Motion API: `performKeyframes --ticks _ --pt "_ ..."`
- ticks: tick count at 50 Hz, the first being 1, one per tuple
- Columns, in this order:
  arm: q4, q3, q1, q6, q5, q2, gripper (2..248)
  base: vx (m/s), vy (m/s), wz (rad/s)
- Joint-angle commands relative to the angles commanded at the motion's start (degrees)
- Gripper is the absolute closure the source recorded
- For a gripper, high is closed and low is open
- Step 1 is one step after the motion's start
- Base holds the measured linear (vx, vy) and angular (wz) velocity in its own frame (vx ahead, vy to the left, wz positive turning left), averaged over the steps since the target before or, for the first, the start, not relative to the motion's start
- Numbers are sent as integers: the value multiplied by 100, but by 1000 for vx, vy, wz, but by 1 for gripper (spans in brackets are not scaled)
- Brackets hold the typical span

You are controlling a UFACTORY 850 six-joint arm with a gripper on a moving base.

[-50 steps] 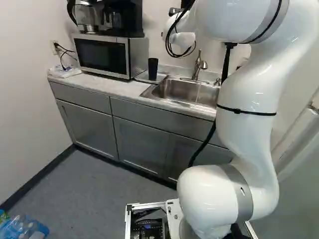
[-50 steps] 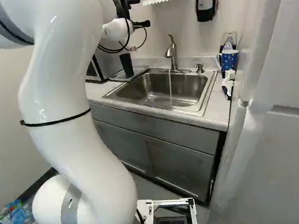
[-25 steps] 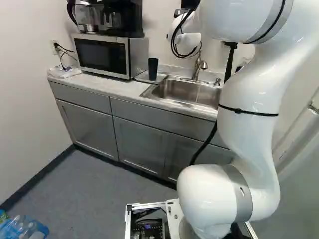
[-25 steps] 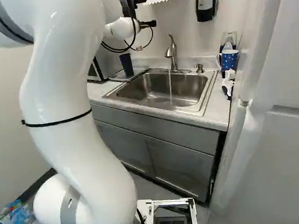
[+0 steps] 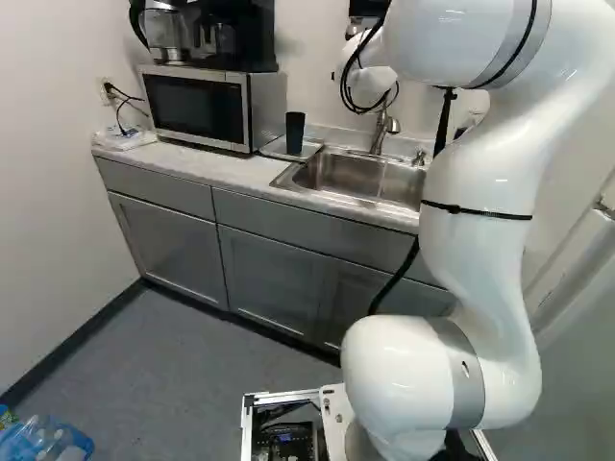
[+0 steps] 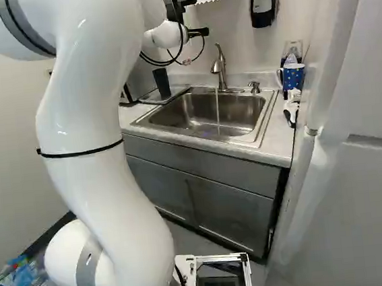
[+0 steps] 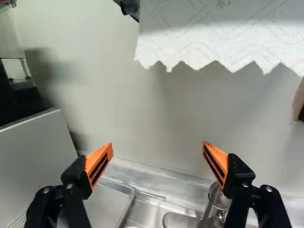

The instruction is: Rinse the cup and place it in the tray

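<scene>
At upper centre, right base view, we see the arm (image 6: 166, 34) shifted nearer the faucet (image 6: 220, 70), fingers (image 7: 99, 164) spread, likely for shutoff.

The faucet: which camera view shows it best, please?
The right base view: the faucet stands uncovered there, with running water. In the left base view, the arm partly covers its top. The wrist view shows only part.

Pale walls (image 5: 58, 211) frame grey cabinets (image 5: 274, 283) beneath a light countertop (image 5: 216, 170), above grey floor (image 5: 183, 375).
</scene>
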State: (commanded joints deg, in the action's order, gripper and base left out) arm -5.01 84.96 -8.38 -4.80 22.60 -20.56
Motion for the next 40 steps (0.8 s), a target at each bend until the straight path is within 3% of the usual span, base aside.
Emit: performKeyframes --ticks 40 --pt "0 437 -297 0 -725 -369 3 0 0 0"
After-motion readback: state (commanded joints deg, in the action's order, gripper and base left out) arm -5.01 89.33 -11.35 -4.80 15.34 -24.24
